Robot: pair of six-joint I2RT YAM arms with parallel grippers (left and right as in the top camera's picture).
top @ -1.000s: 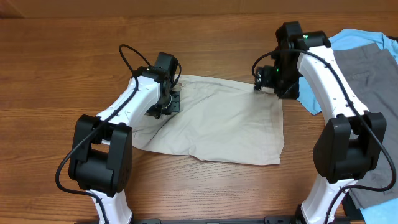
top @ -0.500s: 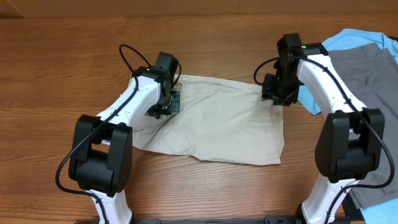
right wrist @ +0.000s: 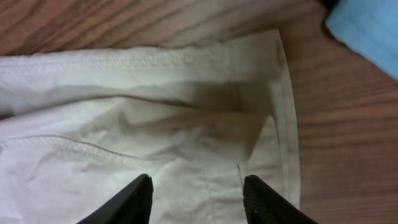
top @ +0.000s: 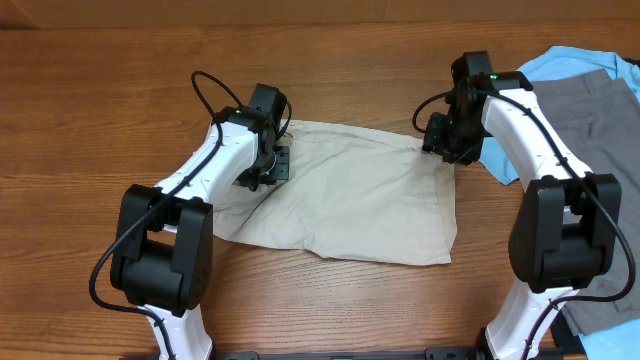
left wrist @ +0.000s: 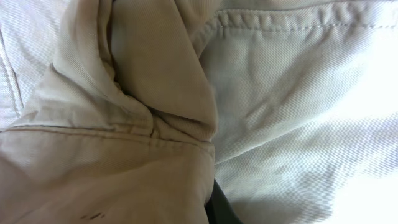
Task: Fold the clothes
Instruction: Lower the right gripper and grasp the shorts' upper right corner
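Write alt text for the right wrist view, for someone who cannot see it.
The right gripper, fingers open, hovers over a stitched corner of the pale beige shorts, which lie rumpled on a wooden table. A bit of light blue shirt shows at the top right.

shorts (top: 350,205): matt twill cloth, stitched seams | table (top: 100,110): smooth wood, grainy

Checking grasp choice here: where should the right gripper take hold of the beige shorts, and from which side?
Far right corner of the shorts, from above. Its stitched hem lies flat on the table, apart from the blue shirt, and the open right gripper hangs just short of it; a finger probably must slip under the edge.
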